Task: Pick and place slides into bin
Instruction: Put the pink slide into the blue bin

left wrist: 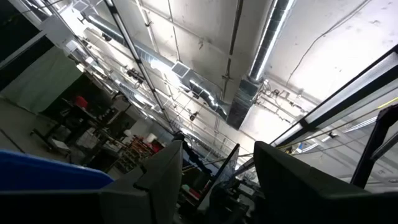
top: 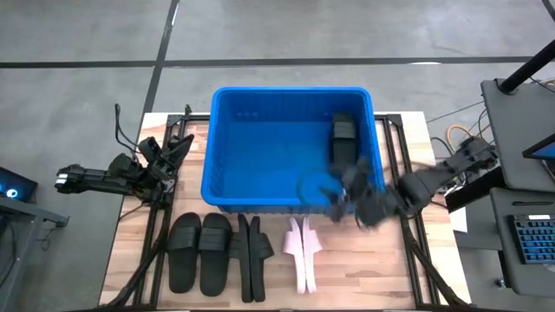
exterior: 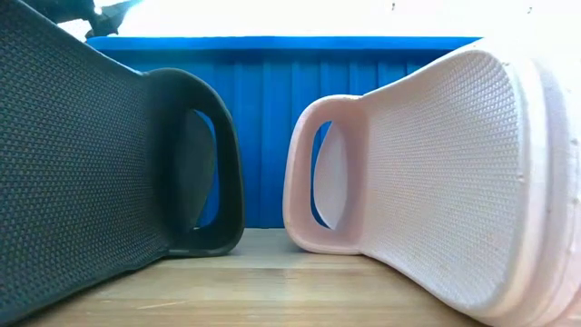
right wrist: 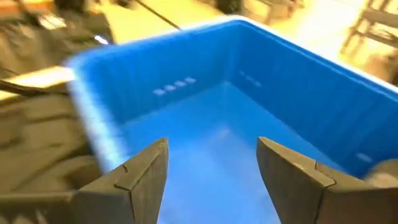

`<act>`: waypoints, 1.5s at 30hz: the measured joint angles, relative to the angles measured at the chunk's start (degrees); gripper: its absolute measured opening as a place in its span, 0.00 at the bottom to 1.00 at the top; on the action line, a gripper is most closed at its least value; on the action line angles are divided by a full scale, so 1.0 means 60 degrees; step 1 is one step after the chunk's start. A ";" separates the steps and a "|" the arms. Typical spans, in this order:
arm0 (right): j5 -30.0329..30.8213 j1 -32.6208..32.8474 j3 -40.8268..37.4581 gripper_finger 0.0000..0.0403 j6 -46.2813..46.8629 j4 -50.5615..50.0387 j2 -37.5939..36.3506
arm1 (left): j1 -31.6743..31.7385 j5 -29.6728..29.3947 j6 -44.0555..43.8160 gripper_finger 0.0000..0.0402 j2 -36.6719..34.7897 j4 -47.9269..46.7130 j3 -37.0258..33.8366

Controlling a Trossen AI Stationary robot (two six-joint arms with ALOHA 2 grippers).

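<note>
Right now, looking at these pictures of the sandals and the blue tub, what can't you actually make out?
- Right gripper, high view: motion-blurred over the bin near rim; where its fingertips sit is unclear.
- Black slide in the bin, high view: near end hidden by that blurred arm.
- Bin interior, low view: blocked by its wall and by the black slide and pink slide up close.
- Table, left wrist view: unseen; the camera faces the ceiling past the left gripper.

My right gripper (top: 347,201) is blurring over the bin's (top: 227,201) near rim, smearing the black slide (top: 343,139) beneath.
</note>
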 joint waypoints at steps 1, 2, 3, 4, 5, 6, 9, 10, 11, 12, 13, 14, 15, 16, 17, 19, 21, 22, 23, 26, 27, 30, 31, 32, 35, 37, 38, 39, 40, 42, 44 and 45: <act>0.0068 0.0405 0.0000 0.58 0.0089 -0.0002 0.0131 | 0.0000 0.0004 0.0000 0.46 0.0004 0.0000 0.0000; 0.0060 0.0781 -0.0001 0.58 0.0107 -0.0005 0.0283 | 0.0000 0.0000 0.0000 0.46 0.0007 0.0003 0.0000; 0.0058 0.1108 -0.0004 0.58 0.0110 -0.0008 0.0470 | 0.0000 0.0000 0.0003 0.46 0.0015 0.0004 0.0000; 0.0050 0.1400 -0.0004 0.58 0.0110 -0.0008 0.0660 | 0.0000 0.0000 0.0032 0.46 0.0017 -0.0012 0.0000; 0.0020 0.1677 -0.0004 0.58 0.0110 -0.0008 0.0878 | 0.0000 -0.0004 0.0048 0.46 0.0026 -0.0024 0.0000; -0.0054 0.1915 -0.0004 0.58 0.0110 -0.0012 0.1090 | 0.0000 -0.0002 0.0060 0.46 0.0036 -0.0026 0.0000; -0.0223 0.2432 -0.0007 0.58 0.0398 -0.0019 0.1745 | 0.0000 -0.0024 0.0037 0.46 0.0044 -0.0082 0.0000; -0.0225 0.2557 -0.0007 0.58 0.0698 -0.0023 0.1942 | 0.0000 -0.0041 0.0005 0.46 0.0044 -0.0115 0.0000; -0.0227 0.2666 -0.0008 0.58 0.1041 -0.0024 0.2122 | 0.0000 -0.0047 -0.0004 0.46 0.0044 -0.0157 0.0000; -0.0246 0.2768 -0.0011 0.58 0.1386 -0.0030 0.2280 | 0.0000 -0.0055 0.0000 0.46 0.0044 -0.0174 0.0000; -0.0339 0.2851 -0.0011 0.58 0.1703 -0.0040 0.2427 | 0.0000 -0.0055 -0.0004 0.46 0.0044 -0.0185 0.0000; -0.0462 0.2941 -0.0011 0.58 0.1945 -0.0063 0.2566 | 0.0000 -0.0055 -0.0004 0.46 0.0047 -0.0186 0.0000; -0.0605 0.3026 -0.0011 0.57 0.2157 -0.0076 0.2713 | 0.0000 -0.0061 -0.0004 0.46 0.0058 -0.0182 0.0000; -0.0794 0.3106 -0.0011 0.57 0.2327 -0.0074 0.2864 | 0.0000 -0.0071 -0.0004 0.46 0.0071 -0.0178 0.0000; -0.0994 0.3170 -0.0011 0.57 0.2410 -0.0075 0.3037 | 0.0000 -0.0072 -0.0004 0.46 0.0073 -0.0190 0.0000; -0.1469 0.3299 -0.0011 0.56 0.2420 -0.0143 0.3364 | 0.0000 -0.0076 0.0000 0.46 0.0073 -0.0235 0.0000; -0.1761 0.3399 -0.0014 0.55 0.2403 -0.0343 0.3748 | 0.0000 -0.0089 0.0007 0.46 0.0073 -0.0307 0.0000; -0.1847 0.3444 -0.0017 0.55 0.2536 -0.0433 0.3929 | 0.0000 -0.0134 0.0007 0.46 0.0074 -0.0363 0.0000; -0.1910 0.3481 -0.0018 0.55 0.2872 -0.0515 0.4102 | 0.0000 -0.0219 0.0000 0.46 0.0076 -0.0412 0.0000; -0.1935 0.3490 -0.0022 0.54 0.4273 -0.0832 0.4496 | 0.0000 -0.0309 -0.0007 0.46 0.0109 -0.0432 0.0000; -0.1935 0.3482 -0.0022 0.54 0.4637 -0.0966 0.4599 | 0.0000 -0.0333 -0.0006 0.46 0.0109 -0.0448 0.0000; -0.1898 0.3474 -0.0022 0.53 0.4965 -0.1190 0.4989 | 0.0000 -0.0532 -0.0007 0.46 0.0117 -0.0439 0.0000; -0.1874 0.3478 -0.0022 0.53 0.4964 -0.1220 0.5137 | 0.0000 -0.0595 -0.0006 0.46 0.0116 -0.0441 0.0000; -0.1869 0.3480 -0.0022 0.53 0.4959 -0.1237 0.5259 | 0.0000 -0.0700 -0.0004 0.46 0.0113 -0.0437 0.0000; -0.1694 0.3456 -0.0018 0.53 0.4960 -0.1248 0.5644 | 0.0000 -0.0772 -0.0004 0.46 0.0113 -0.0434 0.0000; -0.1357 0.3439 -0.0021 0.53 0.4965 -0.1265 0.5856 | 0.0000 -0.0769 -0.0004 0.46 0.0113 -0.0433 0.0000; -0.1138 0.3432 -0.0021 0.53 0.4982 -0.1276 0.5903 | 0.0000 -0.0771 -0.0007 0.46 0.0113 -0.0437 0.0000; -0.0894 0.3431 -0.0022 0.53 0.4991 -0.1292 0.5931 | 0.0000 -0.0769 -0.0007 0.46 0.0113 -0.0435 0.0000; -0.0705 0.3422 -0.0018 0.53 0.4996 -0.1286 0.5953 | 0.0000 -0.0769 -0.0007 0.46 0.0115 -0.0435 0.0000; -0.0518 0.3410 -0.0018 0.53 0.4946 -0.1303 0.5996 | 0.0000 -0.0769 -0.0005 0.46 0.0132 -0.0433 0.0000; -0.0540 0.3359 -0.0022 0.53 0.4859 -0.1304 0.6002 | 0.0000 -0.0769 -0.0007 0.46 0.0183 -0.0433 0.0000; -0.0554 0.3323 -0.0022 0.53 0.4853 -0.1302 0.5993 | 0.0000 -0.0769 -0.0007 0.46 0.0200 -0.0446 0.0000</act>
